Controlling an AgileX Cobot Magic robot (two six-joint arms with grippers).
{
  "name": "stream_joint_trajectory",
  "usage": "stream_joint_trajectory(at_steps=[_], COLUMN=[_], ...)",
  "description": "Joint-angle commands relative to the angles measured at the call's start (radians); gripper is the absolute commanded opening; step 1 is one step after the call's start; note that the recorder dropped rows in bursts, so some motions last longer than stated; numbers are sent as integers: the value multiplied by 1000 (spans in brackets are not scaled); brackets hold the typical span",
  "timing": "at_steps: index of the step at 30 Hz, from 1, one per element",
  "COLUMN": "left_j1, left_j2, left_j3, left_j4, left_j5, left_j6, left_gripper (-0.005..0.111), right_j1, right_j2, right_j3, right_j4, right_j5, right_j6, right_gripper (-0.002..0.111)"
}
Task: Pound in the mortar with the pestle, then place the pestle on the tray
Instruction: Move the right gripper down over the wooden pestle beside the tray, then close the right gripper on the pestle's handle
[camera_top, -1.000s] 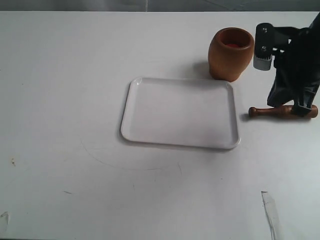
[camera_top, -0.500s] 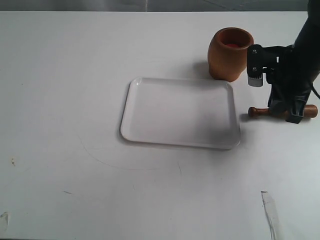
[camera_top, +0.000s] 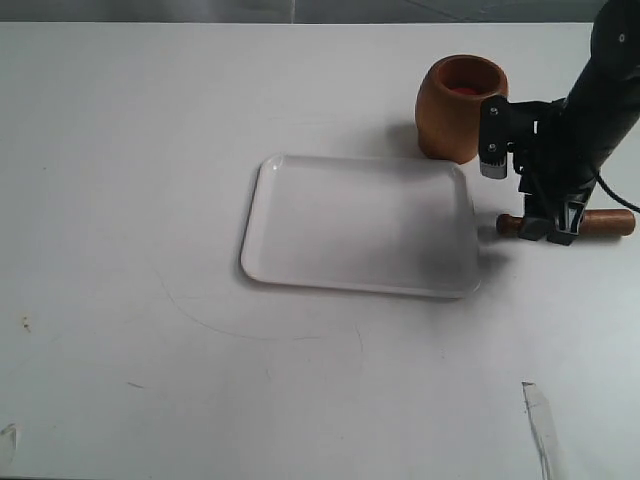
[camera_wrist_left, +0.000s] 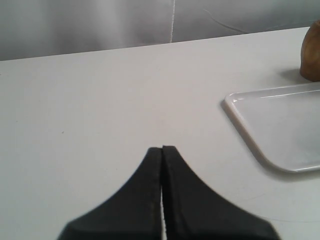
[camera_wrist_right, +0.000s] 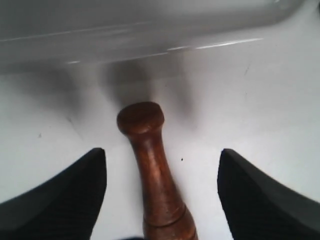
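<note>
- Dark-brown wood, the pestle (camera_wrist_right: 154, 170) lies flat on the white table (camera_top: 130, 150), just beside the tray (camera_top: 350, 225), with its knob toward the tray.
- The right gripper (camera_wrist_right: 161, 156) straddles the pestle, fingers spread apart and clear of the wood.
- The mortar (camera_top: 460, 105) stands upright near the tray's far corner on the pestle's side.
- The left gripper (camera_wrist_left: 162, 150), fingers pressed together, hangs off the tray's opposite side.

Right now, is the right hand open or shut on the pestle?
Open. The right hand straddles the lying pestle, fingers well apart and not touching it.
</note>
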Motion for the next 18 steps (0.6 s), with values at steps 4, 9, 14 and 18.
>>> stream_joint_trajectory(at_steps=[4, 9, 14, 18], left_j1=[-8, -8, -8, -8], left_j2=[-1, -1, -1, -1], left_j3=[1, 1, 1, 1], left_j4=[-7, -7, -7, -7], left_j5=[-3, -3, -3, -3], left_j6=[-8, -8, -8, -8], left_gripper=[0, 0, 0, 0], right_j1=[4, 4, 4, 4], right_j2=[51, 74, 86, 95], right_j3=[-5, -5, -5, -5], right_j4=[-16, -16, -23, -23], right_j5=[-45, -53, -53, -51], right_j6=[-10, -10, -10, -7], right_gripper=[60, 54, 43, 12])
